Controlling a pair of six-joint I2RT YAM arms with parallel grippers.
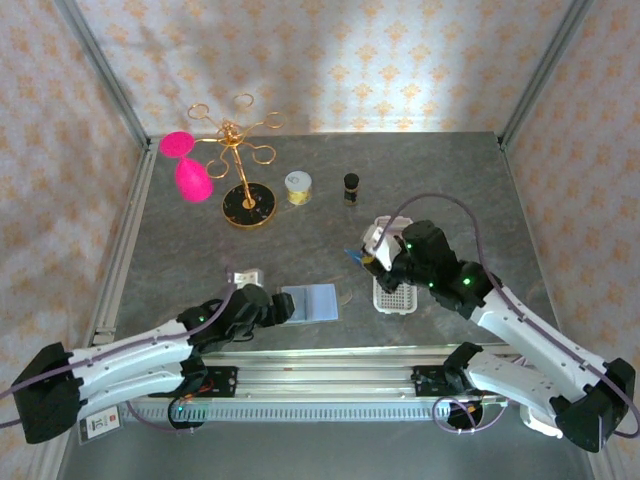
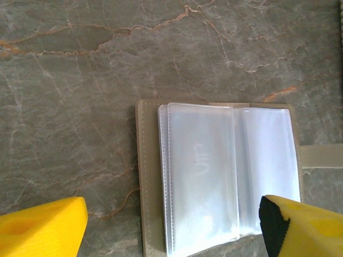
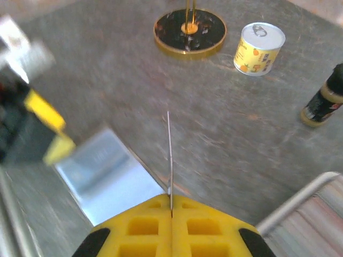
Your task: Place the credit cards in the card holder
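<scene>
Right wrist view: right gripper [image 3: 171, 208] pinches a credit card [image 3: 169, 150] edge-on, long axis straight ahead, right of the open card holder [image 3: 110, 174] beneath the spread-fingered left gripper [image 2: 172, 214].

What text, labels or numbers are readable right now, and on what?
"din" (uncertain): faint embossed mark, sideways, on the card holder sleeve.
Print on the yellow can: too blurred to read.
Label on the dark bottle: too blurred.
White sticker at the left arm's base: too small.
</scene>
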